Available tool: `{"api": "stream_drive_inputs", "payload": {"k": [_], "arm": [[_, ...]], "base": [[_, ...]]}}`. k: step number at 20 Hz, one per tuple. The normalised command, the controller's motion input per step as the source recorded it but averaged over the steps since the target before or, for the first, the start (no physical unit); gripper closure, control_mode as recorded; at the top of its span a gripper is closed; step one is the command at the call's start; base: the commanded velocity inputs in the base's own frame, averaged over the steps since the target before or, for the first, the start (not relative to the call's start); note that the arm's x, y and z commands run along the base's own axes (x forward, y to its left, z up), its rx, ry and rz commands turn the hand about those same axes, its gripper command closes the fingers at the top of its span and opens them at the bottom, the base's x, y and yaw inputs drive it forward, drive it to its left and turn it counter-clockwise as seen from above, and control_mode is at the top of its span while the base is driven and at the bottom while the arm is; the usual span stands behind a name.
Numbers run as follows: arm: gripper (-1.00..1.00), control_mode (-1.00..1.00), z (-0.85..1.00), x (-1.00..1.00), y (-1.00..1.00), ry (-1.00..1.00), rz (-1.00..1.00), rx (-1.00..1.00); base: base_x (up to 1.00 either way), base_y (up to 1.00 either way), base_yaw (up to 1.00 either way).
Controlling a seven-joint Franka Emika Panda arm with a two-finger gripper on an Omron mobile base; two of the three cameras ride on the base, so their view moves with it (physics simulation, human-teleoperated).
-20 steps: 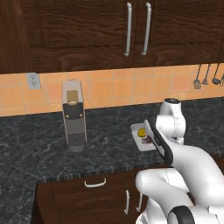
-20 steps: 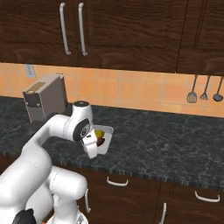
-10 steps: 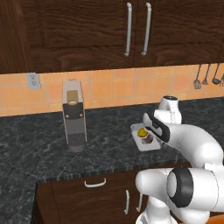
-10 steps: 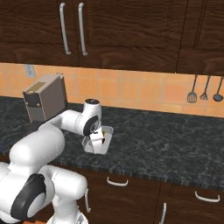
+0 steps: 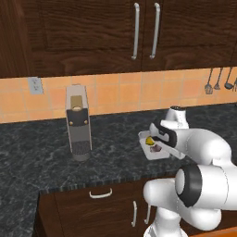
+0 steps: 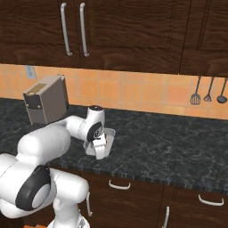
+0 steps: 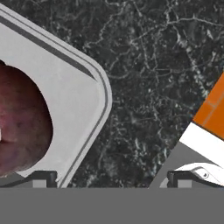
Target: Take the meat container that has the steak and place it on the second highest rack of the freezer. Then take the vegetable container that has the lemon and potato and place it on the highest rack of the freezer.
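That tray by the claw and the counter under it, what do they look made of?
The vegetable container looks like smooth matte white plastic, judging by its thin rounded rim. The counter looks like polished dark stone, perhaps granite, with pale mottled veining.

The white arm folds forward from its base and bends down at the wrist, so the gripper (image 7: 111, 177) points steeply downward, low and close to the surface under it. Its 2 fingertips (image 7: 41, 177) stand spread wide apart, with the tray's rim between them.
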Motion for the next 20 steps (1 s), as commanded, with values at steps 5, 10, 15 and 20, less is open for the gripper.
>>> {"api": "stream_drive_inputs", "payload": {"k": [5, 10, 15, 20], "arm": [[-1.0, -1.0, -0.06, 0.3, 0.0, 0.0, 0.0, 0.0], [1.0, -1.0, -0.19, 0.15, 0.1, -0.01, 0.0, 0.0], [1.0, -1.0, -0.31, 0.0, 0.14, -0.05, 0.0, 0.0], [1.0, -1.0, -0.1, 0.07, 0.0, -0.01, 0.0, 0.0]], "base": [[0.0, 0.0, 0.0], [0.0, 0.0, 0.0], [0.0, 0.0, 0.0], [0.0, 0.0, 0.0]]}}
